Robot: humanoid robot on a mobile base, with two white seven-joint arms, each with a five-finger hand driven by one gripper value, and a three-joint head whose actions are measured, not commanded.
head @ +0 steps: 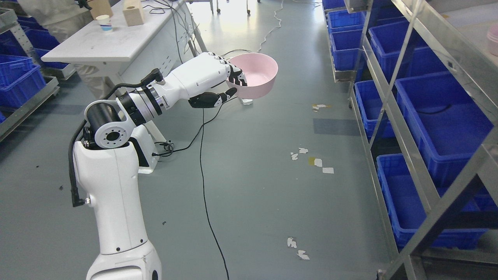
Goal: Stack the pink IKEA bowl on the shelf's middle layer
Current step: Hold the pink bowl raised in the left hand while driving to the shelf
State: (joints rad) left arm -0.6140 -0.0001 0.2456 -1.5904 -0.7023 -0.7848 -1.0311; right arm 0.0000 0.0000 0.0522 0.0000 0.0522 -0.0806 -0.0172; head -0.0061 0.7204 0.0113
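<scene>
My left hand (232,82) is raised over the floor and shut on the near-left rim of a pink bowl (257,77), fingers over the rim and thumb underneath. The bowl is held upright in mid-air, well left of the metal shelf (422,41) on the right. A second pink bowl (492,39) peeks in at the right edge on a shelf layer. My right arm does not show.
Blue bins (439,128) fill the lower shelf levels on the right and racks at far left. A white table (116,39) with a paper cup and wooden boxes stands at upper left, a person behind it. Black cables (202,163) run across the grey floor.
</scene>
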